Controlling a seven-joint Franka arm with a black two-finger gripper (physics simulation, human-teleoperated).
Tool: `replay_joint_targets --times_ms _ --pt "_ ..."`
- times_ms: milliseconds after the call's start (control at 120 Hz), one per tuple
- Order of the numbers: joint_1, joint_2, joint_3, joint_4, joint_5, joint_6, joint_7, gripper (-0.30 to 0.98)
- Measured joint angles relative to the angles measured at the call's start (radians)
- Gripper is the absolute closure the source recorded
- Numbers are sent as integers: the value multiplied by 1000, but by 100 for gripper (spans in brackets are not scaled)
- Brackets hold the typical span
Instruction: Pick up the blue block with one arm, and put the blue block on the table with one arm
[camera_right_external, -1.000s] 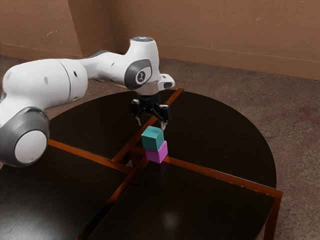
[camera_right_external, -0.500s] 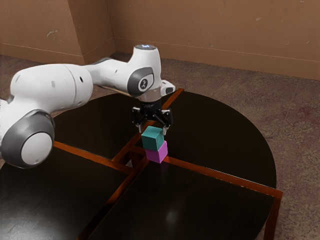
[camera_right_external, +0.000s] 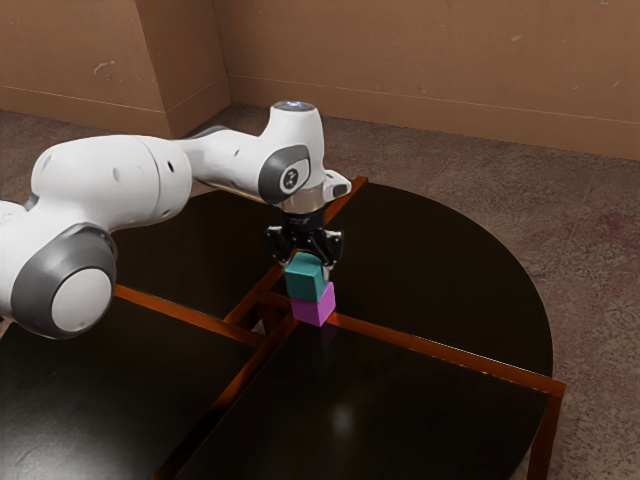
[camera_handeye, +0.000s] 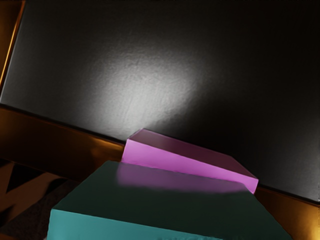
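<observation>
the blue block (camera_right_external: 303, 284) is pinched between the fingers (camera_right_external: 328, 272) of the gripper (camera_right_external: 306, 268), one on either side. it is set on top of the pink block (camera_right_external: 317, 308), where the wooden strips (camera_right_external: 430, 347) meet, well inside the round edge of the table (camera_right_external: 450, 280). the grasp appears to be made, but no lift is seen. the block is left to be raised, carried aside, lowered to the tabletop and released.
</observation>
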Motion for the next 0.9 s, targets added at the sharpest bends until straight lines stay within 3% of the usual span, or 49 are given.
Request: replay_joint_targets --times_ms 275,417,583,900 --pt "16 -40 0 4 4 1 4 37" --pt "144 -66 1 3 0 -11 18 38" --pt "249 -13 1 2 0 -19 41 38" --pt "264 44 1 1 0 -21 71 39"
